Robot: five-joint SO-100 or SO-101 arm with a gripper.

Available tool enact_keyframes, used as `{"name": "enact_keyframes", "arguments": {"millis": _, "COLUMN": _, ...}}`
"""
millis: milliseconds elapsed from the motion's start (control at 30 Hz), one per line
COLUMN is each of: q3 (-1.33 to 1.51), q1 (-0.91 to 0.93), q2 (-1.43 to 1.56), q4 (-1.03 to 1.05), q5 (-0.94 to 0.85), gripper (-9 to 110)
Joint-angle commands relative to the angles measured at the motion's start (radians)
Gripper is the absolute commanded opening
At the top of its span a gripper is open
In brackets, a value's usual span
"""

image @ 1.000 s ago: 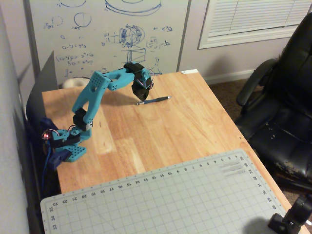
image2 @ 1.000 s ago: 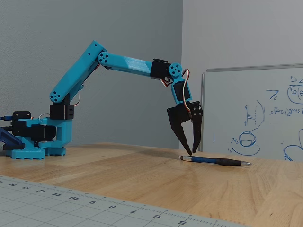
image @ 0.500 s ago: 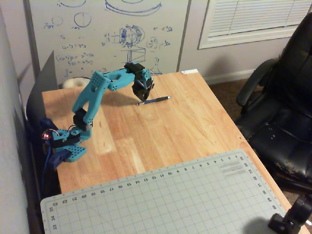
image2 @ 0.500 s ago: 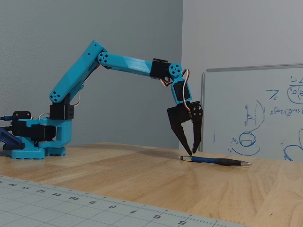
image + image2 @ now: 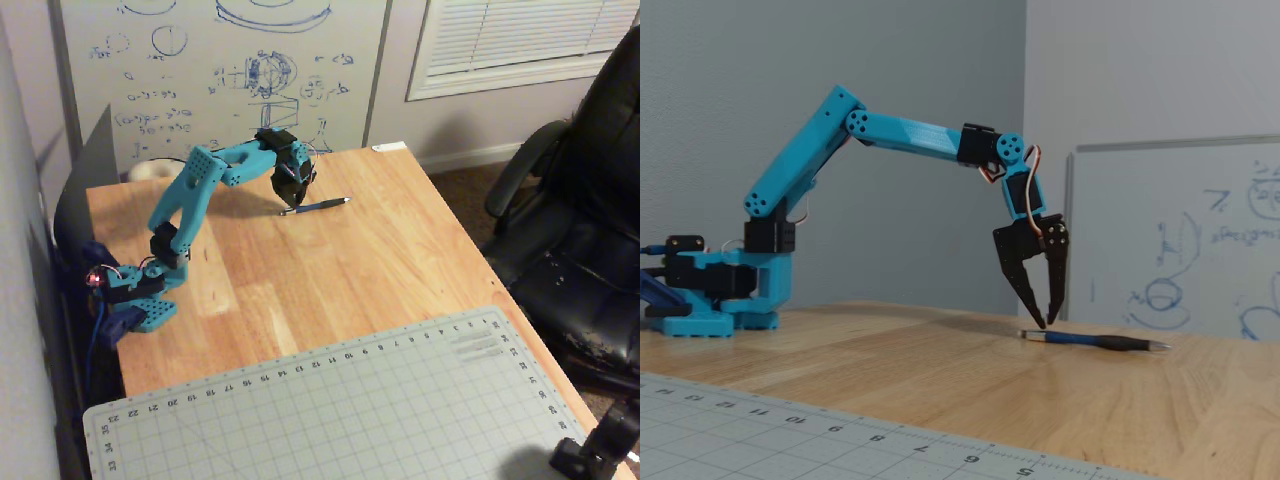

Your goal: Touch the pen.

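Note:
The pen (image 5: 320,204) lies flat on the wooden table (image 5: 400,260) toward its far side, silvery tip pointing right. In the low fixed view the pen (image 5: 1095,341) lies lengthwise, tip to the right. The blue arm reaches out from its base (image 5: 135,300) with the black gripper (image 5: 291,205) pointing down. In the low fixed view the gripper (image 5: 1047,322) has its fingertips right at the pen's left end, touching or just above it. The jaws form a narrow V with a small gap at the tips and hold nothing.
A grey cutting mat (image 5: 350,400) covers the near part of the table and shows in the low fixed view (image 5: 790,425). A whiteboard (image 5: 220,70) stands behind the table. A black office chair (image 5: 580,220) is at the right edge. A black clamp (image 5: 600,450) sits at the near right corner.

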Motion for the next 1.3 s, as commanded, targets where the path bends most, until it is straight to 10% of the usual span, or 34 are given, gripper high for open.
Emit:
{"name": "enact_keyframes", "arguments": {"millis": 0, "q3": -0.072, "q1": 0.008, "q2": 0.052, "q4": 0.003, "q5": 0.008, "gripper": 0}}
{"name": "enact_keyframes", "arguments": {"millis": 1267, "q3": -0.077, "q1": 0.011, "q2": 0.052, "q4": 0.087, "q5": -0.008, "gripper": 0}}
